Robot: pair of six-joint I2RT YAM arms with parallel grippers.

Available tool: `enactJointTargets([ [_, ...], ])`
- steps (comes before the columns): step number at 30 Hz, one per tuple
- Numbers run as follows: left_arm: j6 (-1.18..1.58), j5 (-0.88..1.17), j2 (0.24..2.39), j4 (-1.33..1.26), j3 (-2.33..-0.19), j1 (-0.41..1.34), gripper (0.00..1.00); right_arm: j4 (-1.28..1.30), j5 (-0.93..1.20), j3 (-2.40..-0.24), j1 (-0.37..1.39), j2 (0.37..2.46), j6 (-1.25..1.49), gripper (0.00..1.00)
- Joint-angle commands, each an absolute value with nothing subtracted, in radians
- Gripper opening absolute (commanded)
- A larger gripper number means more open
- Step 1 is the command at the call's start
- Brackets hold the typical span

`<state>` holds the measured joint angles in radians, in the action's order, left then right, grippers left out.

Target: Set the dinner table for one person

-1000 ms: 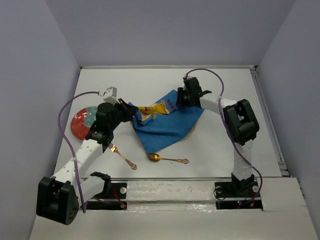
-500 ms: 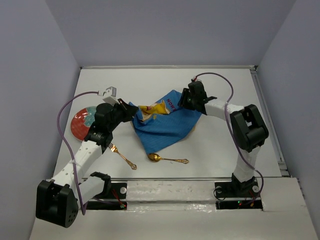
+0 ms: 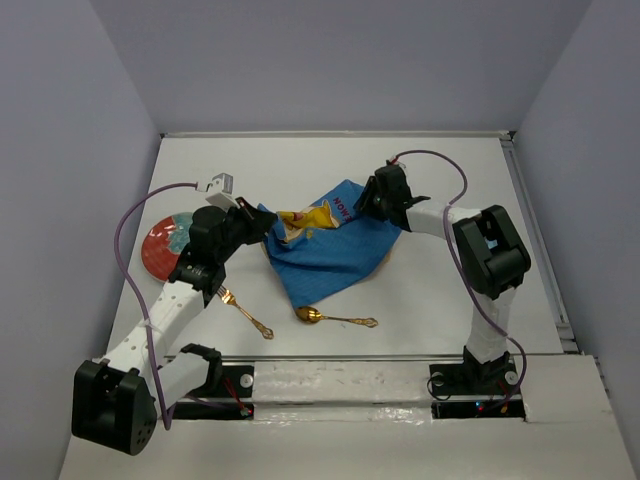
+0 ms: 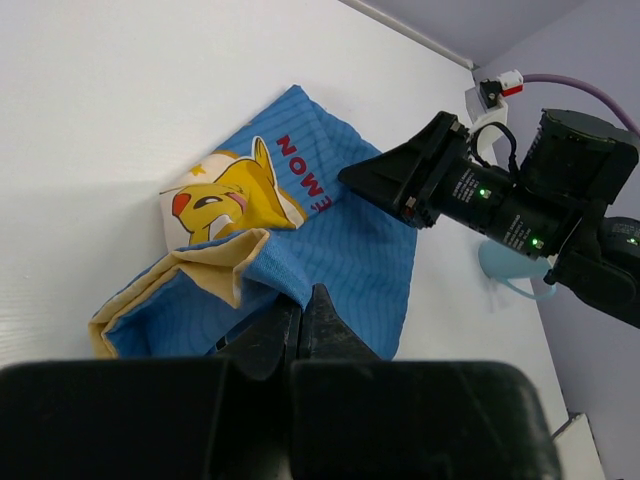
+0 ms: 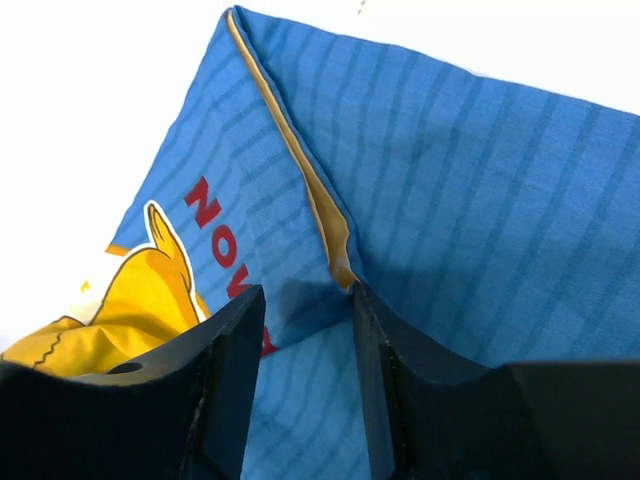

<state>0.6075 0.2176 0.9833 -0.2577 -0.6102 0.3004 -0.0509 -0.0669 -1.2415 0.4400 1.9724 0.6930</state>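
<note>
The blue cartoon-printed placemat [image 3: 335, 245] lies crumpled and partly folded on the white dinner table [image 3: 440, 300]. My left gripper [image 4: 303, 300] is shut on a folded blue edge at the mat's left side [image 3: 262, 222]. My right gripper [image 5: 307, 295] stands open at the mat's far right corner [image 3: 368, 200], its fingertips resting on the cloth. One fingertip [image 5: 362, 295] touches the yellow underside of a fold. In the left wrist view the right gripper [image 4: 395, 180] hovers at the cloth's far edge.
A red and teal plate [image 3: 162, 247] sits at the left, partly under the left arm. A gold fork [image 3: 245, 312] and gold spoon [image 3: 335, 318] lie near the front edge. A pale blue cup [image 4: 505, 265] stands behind the right arm.
The right gripper shifted slightly right along the mat's far corner and its elbow swung outward. The left gripper kept its hold and stayed in place.
</note>
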Motion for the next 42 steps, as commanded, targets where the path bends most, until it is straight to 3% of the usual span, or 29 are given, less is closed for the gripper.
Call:
enactJointTargets([
  [1, 0.603, 0.238, 0.965, -0.310, -0.601, 0.298, 0.00, -0.133, -0.063, -1.232, 0.442, 1.990, 0.733, 0.44],
  [7, 0.603, 0.233, 0.963, -0.308, -0.601, 0.298, 0.00, -0.133, -0.095, -1.215, 0.433, 1.977, 0.739, 0.29],
  [14, 0.601, 0.227, 0.954, -0.302, -0.601, 0.298, 0.00, -0.135, -0.109, -1.207, 0.433, 1.980, 0.749, 0.27],
  [17, 0.601, 0.222, 0.953, -0.301, -0.600, 0.296, 0.00, -0.140, -0.118, -1.204, 0.433, 1.977, 0.742, 0.15],
  [19, 0.601, 0.215, 0.950, -0.298, -0.604, 0.298, 0.00, -0.141, -0.135, -1.206, 0.433, 1.970, 0.724, 0.01],
  [20, 0.601, 0.213, 0.950, -0.298, -0.606, 0.298, 0.00, -0.144, -0.143, -1.207, 0.433, 1.950, 0.716, 0.00],
  [26, 0.588, 0.163, 0.946, -0.288, -0.688, 0.291, 0.00, -0.143, -0.227, -1.226, 0.423, 1.784, 0.566, 0.00],
  [32, 0.522, 0.086, 0.956, -0.241, -0.877, 0.278, 0.00, -0.066, -0.343, -1.262, 0.414, 1.471, 0.388, 0.00],
  [42, 0.403, -0.113, 0.835, -0.143, -1.069, 0.268, 0.00, 0.084, -0.374, -1.296, 0.414, 1.112, 0.275, 0.00],
])
